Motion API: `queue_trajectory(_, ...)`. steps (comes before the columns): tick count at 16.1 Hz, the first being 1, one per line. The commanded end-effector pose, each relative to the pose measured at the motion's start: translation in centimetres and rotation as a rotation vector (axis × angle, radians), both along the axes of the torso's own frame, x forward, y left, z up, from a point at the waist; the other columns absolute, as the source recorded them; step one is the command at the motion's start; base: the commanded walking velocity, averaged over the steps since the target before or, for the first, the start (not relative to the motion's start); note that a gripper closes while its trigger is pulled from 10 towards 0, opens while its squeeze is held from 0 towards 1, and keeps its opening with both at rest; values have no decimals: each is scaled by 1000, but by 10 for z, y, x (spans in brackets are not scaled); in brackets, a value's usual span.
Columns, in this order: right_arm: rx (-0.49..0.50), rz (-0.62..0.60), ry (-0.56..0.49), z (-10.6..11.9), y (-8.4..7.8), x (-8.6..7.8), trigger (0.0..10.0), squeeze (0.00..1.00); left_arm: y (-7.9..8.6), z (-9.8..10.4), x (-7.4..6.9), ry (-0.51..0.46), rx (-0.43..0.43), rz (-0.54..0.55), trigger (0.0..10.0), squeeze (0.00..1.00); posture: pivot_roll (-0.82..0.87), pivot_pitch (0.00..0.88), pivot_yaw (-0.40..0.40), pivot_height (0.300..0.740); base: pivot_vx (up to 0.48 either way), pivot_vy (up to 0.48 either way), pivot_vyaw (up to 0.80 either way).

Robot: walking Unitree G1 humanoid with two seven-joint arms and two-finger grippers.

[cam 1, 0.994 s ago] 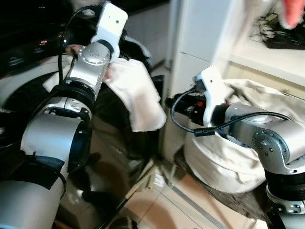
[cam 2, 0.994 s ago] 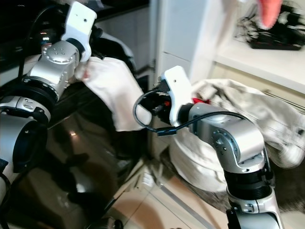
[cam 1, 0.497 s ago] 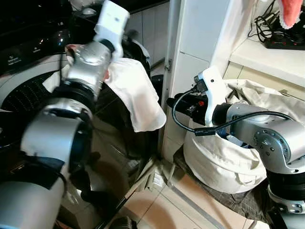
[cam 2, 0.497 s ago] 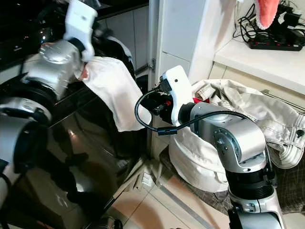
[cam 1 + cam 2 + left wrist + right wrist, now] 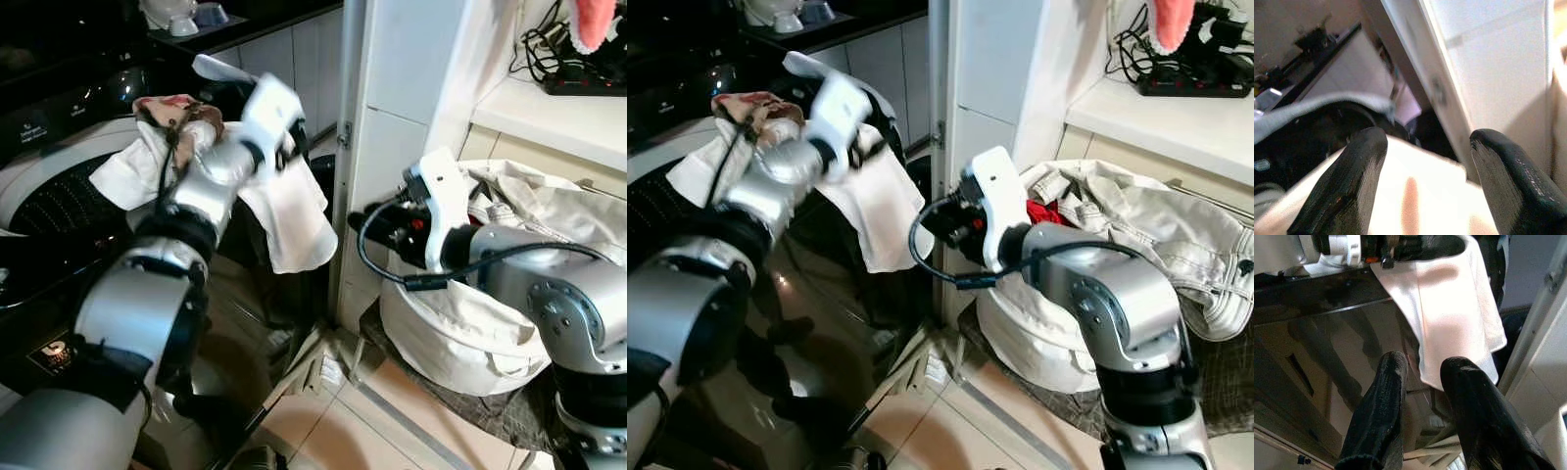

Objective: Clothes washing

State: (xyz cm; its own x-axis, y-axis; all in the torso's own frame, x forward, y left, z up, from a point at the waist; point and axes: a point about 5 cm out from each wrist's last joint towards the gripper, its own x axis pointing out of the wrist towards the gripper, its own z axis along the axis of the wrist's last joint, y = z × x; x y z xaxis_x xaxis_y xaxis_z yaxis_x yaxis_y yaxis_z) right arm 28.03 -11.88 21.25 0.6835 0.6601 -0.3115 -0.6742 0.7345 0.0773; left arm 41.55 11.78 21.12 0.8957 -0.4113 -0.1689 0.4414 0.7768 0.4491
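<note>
We see a white cloth [image 5: 289,211] draped over the rim of the dark washing machine [image 5: 59,186], its lower half hanging limp down the glossy black front panel, w/ a crumpled pink-and-white patterned garment [image 5: 167,106] bunched on the rim behind it. Our left gripper [image 5: 1425,161] sits right at the top of that cloth, arm stretched across the machine; in the left wrist view its two matte black fingers [image 5: 1347,181] stand wide apart w/ pale fabric lying under them, nothing pinched between. The right gripper [image 5: 1422,382] hovers lower, approx. beside the white cabinet [image 5: 392,117], pointing toward the cloth's hanging edge but apart from it; its fingers show a narrow gap w/ nothing in it, so parted a bit and empty. Stuff crowding the spot: the cabinet's tall door edge w/ a small metal hinge stands just beside the cloth, between the machine and a soft off-white laundry bag [image 5: 460,333] on a dark cloth-covered seat. The bag is rounded and slumped, w/ a heavy cream garment w/ stitched seams [image 5: 1136,215] spilling over its top and a bit of red cloth [image 5: 1042,211] showing inside. Behind the bag, a white shelf [image 5: 558,113] carries a black power strip [image 5: 1195,83] w/ tangled cables, and sth pink and fluffy [image 5: 1171,22] hangs above it. Floor is glossy beige tile [image 5: 333,431]; the machine's front reflects the arm like a mirror. The right arm's black cable [image 5: 392,264] loops under its white wrist housing.
</note>
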Motion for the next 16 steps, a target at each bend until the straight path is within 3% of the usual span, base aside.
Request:
queue_trajectory(1,2,3,-20,5,-1,-4,10000,0,5,-7,0,21,31,35,10000,0,-131,0,96,740,0,0,0)
queue_trajectory(4,0,-8,-9,3,-4,-8,10000,0,19,-17,-1,19,55,131,10000,0,-131,0,93,740,0,0,0)
queue_trajectory(6,2,6,-7,3,-2,-9,10000,0,25,-22,-2,5,122,161,10000,0,-125,0,84,740,0,0,0)
queue_trajectory(7,0,21,-3,2,1,-10,10000,0,32,-30,-4,20,198,191,10000,0,-123,0,82,740,0,0,0)
queue_trajectory(9,1,39,1,2,4,-12,10000,0,39,-40,-6,69,181,235,10000,0,-119,0,77,740,0,0,0)
queue_trajectory(15,-6,65,4,1,9,-13,10000,0,47,-48,-9,99,198,271,10000,0,-119,0,74,740,0,0,0)
queue_trajectory(16,-5,63,4,1,9,-13,10000,0,49,-47,-9,95,196,278,7804,0,-121,0,75,740,0,0,0)
